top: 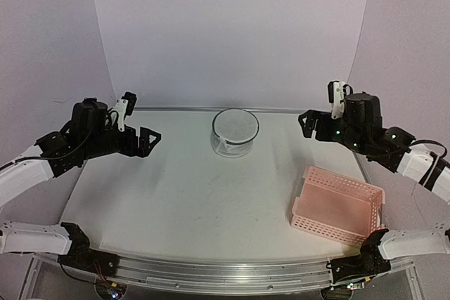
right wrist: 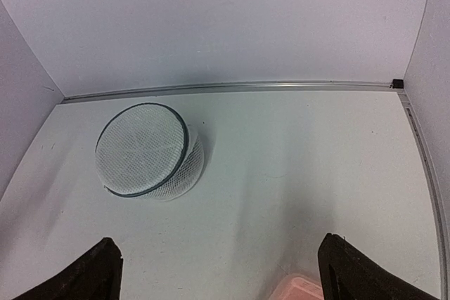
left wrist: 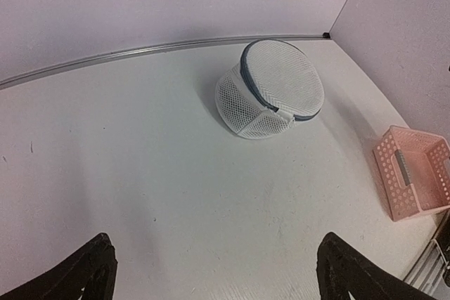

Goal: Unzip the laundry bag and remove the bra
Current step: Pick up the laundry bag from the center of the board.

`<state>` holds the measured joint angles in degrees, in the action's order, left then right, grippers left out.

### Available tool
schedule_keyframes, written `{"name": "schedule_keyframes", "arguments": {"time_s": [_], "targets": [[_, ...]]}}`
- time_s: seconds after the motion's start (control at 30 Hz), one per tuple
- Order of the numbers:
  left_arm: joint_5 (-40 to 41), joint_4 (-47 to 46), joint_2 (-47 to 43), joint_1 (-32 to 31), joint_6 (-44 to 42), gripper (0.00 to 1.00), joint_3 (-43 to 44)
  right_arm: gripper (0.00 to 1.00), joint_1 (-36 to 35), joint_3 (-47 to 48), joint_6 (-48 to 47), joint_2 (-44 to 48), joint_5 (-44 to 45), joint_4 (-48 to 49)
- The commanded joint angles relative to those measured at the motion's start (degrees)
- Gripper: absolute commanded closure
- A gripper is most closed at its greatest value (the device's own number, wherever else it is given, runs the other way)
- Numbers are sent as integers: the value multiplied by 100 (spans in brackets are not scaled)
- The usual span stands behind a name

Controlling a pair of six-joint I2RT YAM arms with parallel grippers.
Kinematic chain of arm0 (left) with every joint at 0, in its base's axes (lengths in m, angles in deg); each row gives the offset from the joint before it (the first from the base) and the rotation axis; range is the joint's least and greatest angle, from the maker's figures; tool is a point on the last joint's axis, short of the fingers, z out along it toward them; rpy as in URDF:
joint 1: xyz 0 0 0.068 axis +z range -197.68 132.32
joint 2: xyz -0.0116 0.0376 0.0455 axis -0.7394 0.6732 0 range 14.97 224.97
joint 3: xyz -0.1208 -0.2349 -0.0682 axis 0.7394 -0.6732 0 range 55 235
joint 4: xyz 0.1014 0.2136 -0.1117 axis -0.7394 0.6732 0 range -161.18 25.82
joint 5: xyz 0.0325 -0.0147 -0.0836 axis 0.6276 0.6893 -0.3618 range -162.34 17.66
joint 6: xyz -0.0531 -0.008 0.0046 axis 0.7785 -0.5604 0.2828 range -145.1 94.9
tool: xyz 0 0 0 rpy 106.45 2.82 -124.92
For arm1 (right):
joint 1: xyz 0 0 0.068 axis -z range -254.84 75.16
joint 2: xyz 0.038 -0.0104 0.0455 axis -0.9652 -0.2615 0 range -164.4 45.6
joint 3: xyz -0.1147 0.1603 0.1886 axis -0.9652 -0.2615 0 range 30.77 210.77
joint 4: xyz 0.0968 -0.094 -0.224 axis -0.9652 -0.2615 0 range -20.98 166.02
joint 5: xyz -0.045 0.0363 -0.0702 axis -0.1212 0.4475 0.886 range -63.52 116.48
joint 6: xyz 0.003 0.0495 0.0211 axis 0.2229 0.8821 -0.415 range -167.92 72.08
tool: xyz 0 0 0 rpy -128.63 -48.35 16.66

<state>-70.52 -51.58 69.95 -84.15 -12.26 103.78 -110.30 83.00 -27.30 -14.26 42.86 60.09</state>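
left gripper (top: pixel 150 137) and right gripper (top: pixel 304 123), both wide, flank the round white mesh laundry bag (top: pixel 235 131); right seems nearer.

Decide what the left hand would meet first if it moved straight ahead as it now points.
Most likely the laundry bag; nothing lies between it and the left hand, though height is unclear.

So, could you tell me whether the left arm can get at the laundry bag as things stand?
Probably yes: the left gripper is open and faces the laundry bag, with only bare table between them; the pink basket sits well off to the right.
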Motion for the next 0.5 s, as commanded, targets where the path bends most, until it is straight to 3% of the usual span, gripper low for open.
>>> {"name": "schedule_keyframes", "arguments": {"time_s": [0.0,0.47], "targets": [[277,-100,-231,-40,-86,1,275,2,-53,399,3,25,192,-175],[660,473,-611,-45,-400,0,656,2,-57,1077,-116,-830,-435,-307]]}}
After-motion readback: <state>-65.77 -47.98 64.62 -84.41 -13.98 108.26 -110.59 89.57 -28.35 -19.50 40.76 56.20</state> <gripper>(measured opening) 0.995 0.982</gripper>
